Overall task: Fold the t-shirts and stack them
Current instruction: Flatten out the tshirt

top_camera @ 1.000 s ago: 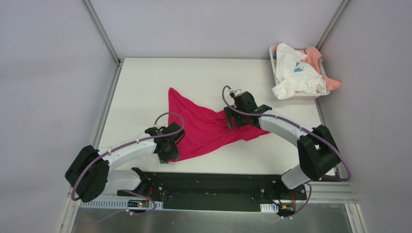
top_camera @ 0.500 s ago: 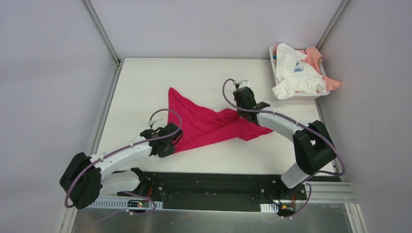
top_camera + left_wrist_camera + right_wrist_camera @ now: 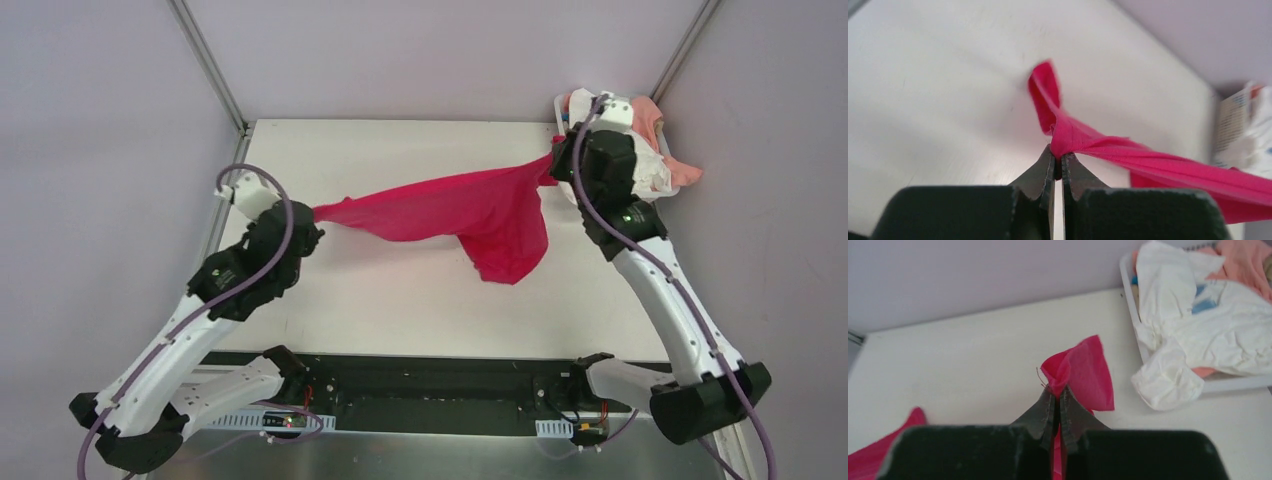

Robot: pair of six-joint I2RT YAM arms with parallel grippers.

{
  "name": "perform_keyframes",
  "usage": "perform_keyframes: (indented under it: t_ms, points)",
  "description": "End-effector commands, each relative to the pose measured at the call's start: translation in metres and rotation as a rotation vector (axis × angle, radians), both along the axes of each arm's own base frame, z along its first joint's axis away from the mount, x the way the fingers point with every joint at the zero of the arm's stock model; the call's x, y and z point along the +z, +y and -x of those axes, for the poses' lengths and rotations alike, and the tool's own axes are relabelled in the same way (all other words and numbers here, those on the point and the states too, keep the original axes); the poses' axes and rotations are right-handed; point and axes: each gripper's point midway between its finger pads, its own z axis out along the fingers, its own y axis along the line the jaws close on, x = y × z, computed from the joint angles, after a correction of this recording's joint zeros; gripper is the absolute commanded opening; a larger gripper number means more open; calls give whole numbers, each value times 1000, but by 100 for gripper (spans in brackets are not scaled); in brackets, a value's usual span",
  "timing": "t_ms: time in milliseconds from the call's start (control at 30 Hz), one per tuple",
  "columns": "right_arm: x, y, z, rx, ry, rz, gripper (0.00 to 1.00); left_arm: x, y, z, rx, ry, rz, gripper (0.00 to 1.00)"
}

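A magenta-red t-shirt [image 3: 470,205] hangs stretched in the air above the table, pulled between both arms. My left gripper [image 3: 313,213] is shut on its left end, where the cloth [image 3: 1075,140] bunches at the fingertips. At the right end my right gripper [image 3: 556,150] is shut on a pinched corner [image 3: 1083,372]. The shirt's middle sags down toward the table. White t-shirts [image 3: 1198,325], one with blue print, and a peach-pink one [image 3: 660,130] lie crumpled in the white basket [image 3: 1228,384].
The basket stands at the table's far right corner, right behind my right gripper, with cloth spilling over its rim. The white table [image 3: 400,300] has metal frame posts at its back corners and grey walls around it.
Both grippers shut on the magenta-red t-shirt, lifted it off the table and moved apart, left arm toward the left edge, right arm toward the basket. The shirt went from lying flat to hanging stretched.
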Motion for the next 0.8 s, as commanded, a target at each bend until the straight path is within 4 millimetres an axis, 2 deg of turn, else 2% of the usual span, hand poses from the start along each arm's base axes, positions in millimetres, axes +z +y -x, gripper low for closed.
perform_keyframes:
  t_ms: [0, 100, 167, 300, 433, 600, 667, 767]
  points:
    - [116, -12, 34, 12, -248, -146, 0, 103, 51, 11, 99, -207, -126, 0]
    - [166, -24, 67, -1, -350, -209, 0, 158, 38, 13, -34, -349, -90, 0]
    - [187, -25, 89, 32, -378, -233, 0, 187, 32, 20, -113, -414, -70, 0]
    - [228, -21, 141, 148, -415, -288, 0, 236, 28, 42, -238, -529, -39, 0]
    - [270, -19, 196, 262, -501, -336, 0, 280, 28, 73, -351, -659, -1, 0]
    - [315, -23, 254, 358, -621, -355, 0, 318, 26, 104, -471, -781, 28, 0]
    - [326, -23, 270, 396, -649, -356, 0, 328, 27, 111, -488, -808, 35, 0]
    - [333, -23, 279, 416, -674, -342, 0, 334, 28, 110, -482, -816, 26, 0]
